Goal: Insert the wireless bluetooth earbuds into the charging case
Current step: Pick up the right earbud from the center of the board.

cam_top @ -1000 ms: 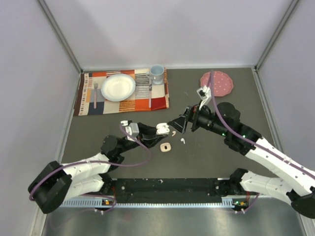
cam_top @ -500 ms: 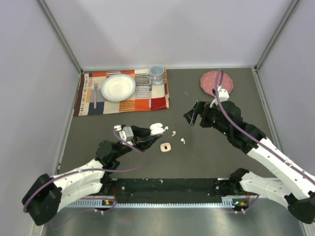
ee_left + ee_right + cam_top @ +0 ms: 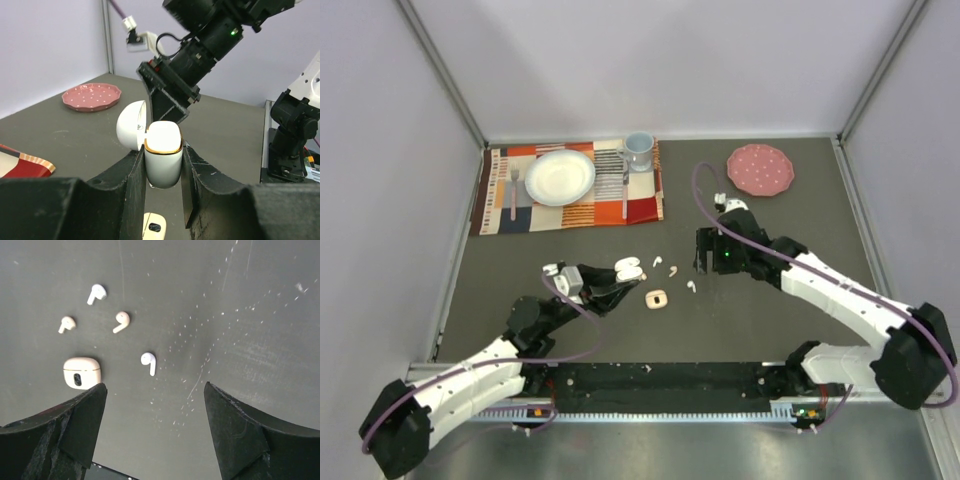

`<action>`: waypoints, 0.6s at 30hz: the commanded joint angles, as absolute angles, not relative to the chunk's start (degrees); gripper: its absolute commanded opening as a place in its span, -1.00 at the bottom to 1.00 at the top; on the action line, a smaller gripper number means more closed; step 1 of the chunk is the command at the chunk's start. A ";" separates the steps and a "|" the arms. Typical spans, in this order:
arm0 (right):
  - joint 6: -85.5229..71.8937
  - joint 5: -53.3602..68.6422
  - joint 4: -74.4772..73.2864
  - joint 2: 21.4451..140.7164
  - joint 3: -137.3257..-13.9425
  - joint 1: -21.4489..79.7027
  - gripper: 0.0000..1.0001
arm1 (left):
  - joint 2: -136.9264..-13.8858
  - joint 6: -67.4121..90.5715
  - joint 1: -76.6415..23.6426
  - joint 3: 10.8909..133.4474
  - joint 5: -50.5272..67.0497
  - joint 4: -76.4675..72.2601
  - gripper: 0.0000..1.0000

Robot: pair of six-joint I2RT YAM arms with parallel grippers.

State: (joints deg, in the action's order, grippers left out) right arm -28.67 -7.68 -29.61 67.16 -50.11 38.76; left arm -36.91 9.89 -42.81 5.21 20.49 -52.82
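Left claw (image 3: pixel 163 154) is clamped on the charging case (image 3: pixel 163 137), one finger on each side. Case is upright with the lid hinged open. Can't see into the wells from any view. In the top view the held case sits left of bench (image 3: pixel 770 310) centre.

Right claw (image 3: pixel 155 387) has its fingers wide apart with nothing between them, pointing down at the bench and clear of its surface. In the left wrist view it hangs just behind the held case, not touching it.

Four earbuds (image 3: pixel 120 320) lie loose on the bench, all outside both claws. From above, the three I can make out sit between the two claws: right of the held case, left of the right claw. The closest bud (image 3: pixel 149 361) lies just beyond the gap between the right claw's fingers, apart from both tips. The other three are grouped further left and farther away, each separate from the rest.

Second case (image 3: pixel 657 298), small and closed, lies flat on the bench. It is left of the closest bud, on the near side of the bud group and near the right claw's left finger.
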 commanded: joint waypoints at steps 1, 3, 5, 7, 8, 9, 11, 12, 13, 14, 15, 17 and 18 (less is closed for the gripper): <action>-28.48 -6.07 -28.48 72.58 -50.36 38.76 0.52 | -36.04 9.84 -42.98 4.83 20.39 -54.05 -1.00; -28.30 -5.46 -27.60 74.00 -50.36 38.76 0.47 | -35.86 9.84 -42.98 4.66 20.48 -53.88 -1.00; -27.78 -4.75 -26.37 75.49 -50.45 38.76 0.37 | -35.51 9.84 -42.98 4.48 20.48 -53.53 -1.00; -27.51 -4.92 -25.49 76.55 -50.45 39.02 0.30 | -35.07 9.84 -42.98 4.13 20.13 -53.09 -1.00; -27.25 -4.83 -25.31 77.60 -50.71 39.20 0.29 | -34.98 9.84 -42.98 3.96 19.95 -53.00 -1.00; -27.16 -4.83 -25.23 78.39 -50.97 39.29 0.28 | -34.81 9.84 -42.98 3.69 19.78 -53.00 -1.00; -27.07 -5.18 -24.96 80.49 -51.41 39.99 0.26 | -34.54 9.93 -42.98 3.43 19.60 -52.82 -1.00; -26.98 -5.27 -24.70 81.20 -51.59 40.34 0.23 | -34.45 10.02 -42.98 3.25 19.34 -52.74 -1.00; -27.07 -5.27 -24.52 81.91 -51.68 41.12 0.22 | -34.37 10.02 -42.98 3.16 19.16 -52.47 -1.00; -27.33 -5.71 -24.17 83.48 -52.03 41.57 0.22 | -34.28 10.02 -42.98 3.08 19.07 -52.47 -1.00; -27.33 -5.71 -23.82 84.11 -52.21 41.92 0.18 | -34.10 10.11 -42.98 2.90 18.99 -52.30 -1.00; -27.60 -6.24 -23.12 85.60 -52.56 42.88 0.15 | -33.84 10.19 -42.98 2.64 18.64 -52.12 -1.00; -27.60 -6.59 -22.94 86.91 -52.73 43.15 0.12 | -33.49 10.28 -42.98 2.46 18.63 -52.03 -1.00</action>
State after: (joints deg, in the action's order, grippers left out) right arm -28.03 -5.34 -25.87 84.33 -50.15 41.39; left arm -34.74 9.96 -42.81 3.18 19.70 -50.92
